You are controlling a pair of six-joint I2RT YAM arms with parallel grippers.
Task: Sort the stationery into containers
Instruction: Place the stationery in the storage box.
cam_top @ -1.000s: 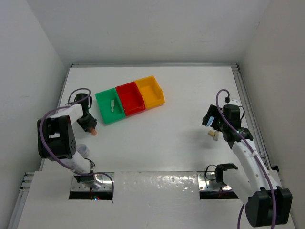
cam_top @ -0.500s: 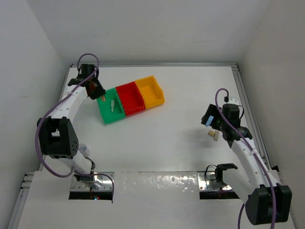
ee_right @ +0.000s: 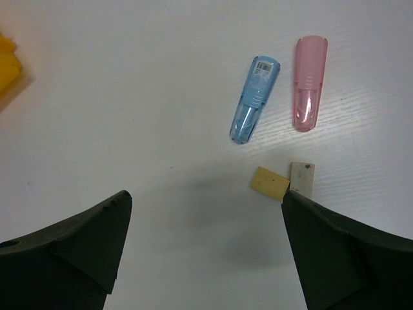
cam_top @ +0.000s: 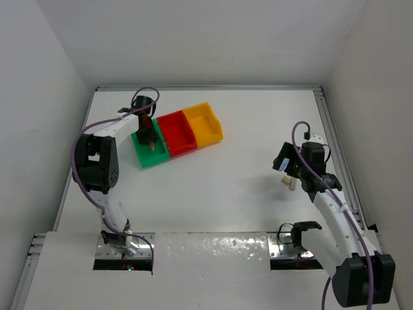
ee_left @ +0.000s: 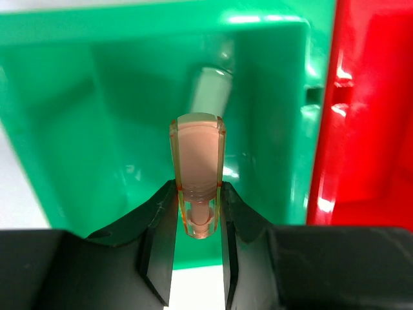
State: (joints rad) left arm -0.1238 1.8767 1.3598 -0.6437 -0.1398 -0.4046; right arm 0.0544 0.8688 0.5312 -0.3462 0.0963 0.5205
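My left gripper (cam_top: 149, 137) is shut on a short orange translucent stick (ee_left: 197, 168) and holds it over the green bin (ee_left: 97, 116), where a pale stick (ee_left: 210, 90) lies. The red bin (cam_top: 176, 132) and yellow-orange bin (cam_top: 203, 124) join it in a row. My right gripper (ee_right: 205, 213) is open and empty above the table. Below it lie a bluish stick (ee_right: 254, 99), a pink stick (ee_right: 309, 82), a tan block (ee_right: 270, 183) and a beige block (ee_right: 301, 178). In the top view the right gripper (cam_top: 290, 173) hangs at the right, with the small blocks (cam_top: 289, 183) beside it.
White walls close in the table on the left, back and right. A metal rail (cam_top: 335, 139) runs along the table's right edge. The arm bases and their slots sit at the near edge (cam_top: 206, 252).
My left gripper has swung with the orange stick from the table's left side, round the back, to above the green bin. The right arm has barely moved.
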